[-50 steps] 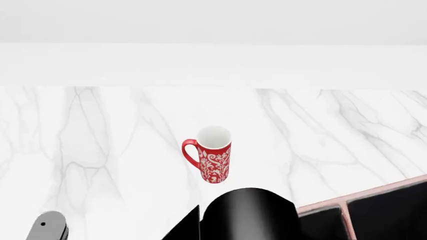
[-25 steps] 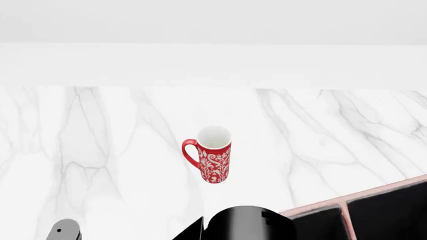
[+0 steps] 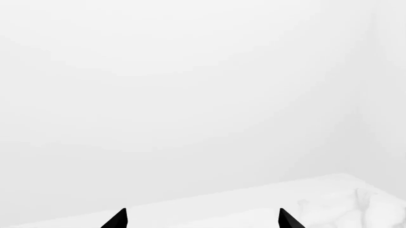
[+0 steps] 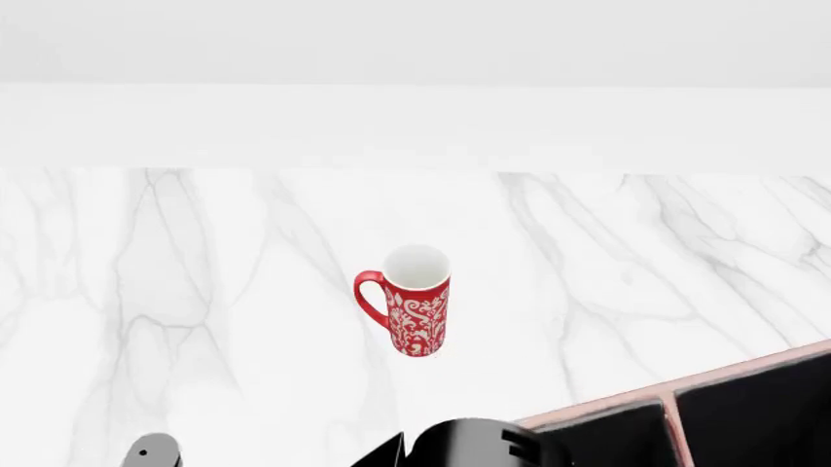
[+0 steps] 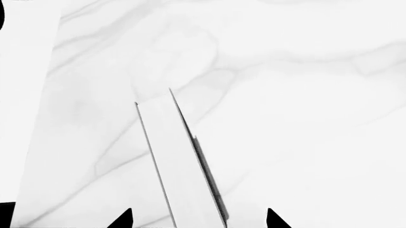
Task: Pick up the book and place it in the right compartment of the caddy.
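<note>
The left gripper hangs spread and empty. The red patterned mug stands mid-counter. The book sits edge-on between the right gripper tips over marble; whether they clamp it cannot be told. A loose hold could drop it short of the caddy, near right.
</note>
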Robot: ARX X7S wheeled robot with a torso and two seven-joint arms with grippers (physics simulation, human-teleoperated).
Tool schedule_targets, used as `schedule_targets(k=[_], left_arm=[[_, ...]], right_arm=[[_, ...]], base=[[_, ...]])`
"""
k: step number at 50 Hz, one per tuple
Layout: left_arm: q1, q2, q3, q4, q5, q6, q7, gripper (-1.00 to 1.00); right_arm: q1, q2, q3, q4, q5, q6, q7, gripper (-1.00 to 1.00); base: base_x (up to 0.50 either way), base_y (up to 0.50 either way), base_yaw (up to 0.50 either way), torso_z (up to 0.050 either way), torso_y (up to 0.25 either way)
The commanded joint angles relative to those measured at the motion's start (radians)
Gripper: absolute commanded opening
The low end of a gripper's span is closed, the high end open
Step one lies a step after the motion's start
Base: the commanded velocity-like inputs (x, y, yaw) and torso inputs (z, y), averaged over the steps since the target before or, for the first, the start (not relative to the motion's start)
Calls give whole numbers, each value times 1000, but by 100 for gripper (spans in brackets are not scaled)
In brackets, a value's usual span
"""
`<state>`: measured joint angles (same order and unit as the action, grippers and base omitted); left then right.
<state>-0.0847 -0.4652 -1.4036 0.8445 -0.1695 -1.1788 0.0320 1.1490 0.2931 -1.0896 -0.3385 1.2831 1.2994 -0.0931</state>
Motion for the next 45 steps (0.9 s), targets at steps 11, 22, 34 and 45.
schedule_targets(k=[11, 22, 34, 45], left_arm=[[-2, -3, 5, 5, -3, -5, -2, 100], [-8, -4, 16, 9, -5, -9, -8, 100], [0, 4, 11, 1, -3, 5, -4, 100], [4, 8, 22, 6, -3, 9, -6, 100]], right_arm=[[-27, 1, -81, 64, -94, -71, -97, 100], [-46, 1, -122, 69, -111, -81, -118, 100], [-57, 0, -160, 101, -145, -105, -149, 100], [-54, 2, -174, 130, -170, -136, -181, 100]], base=[[0, 0, 0, 0, 0], [0, 0, 0, 0, 0], [0, 0, 0, 0, 0], [0, 0, 0, 0, 0]])
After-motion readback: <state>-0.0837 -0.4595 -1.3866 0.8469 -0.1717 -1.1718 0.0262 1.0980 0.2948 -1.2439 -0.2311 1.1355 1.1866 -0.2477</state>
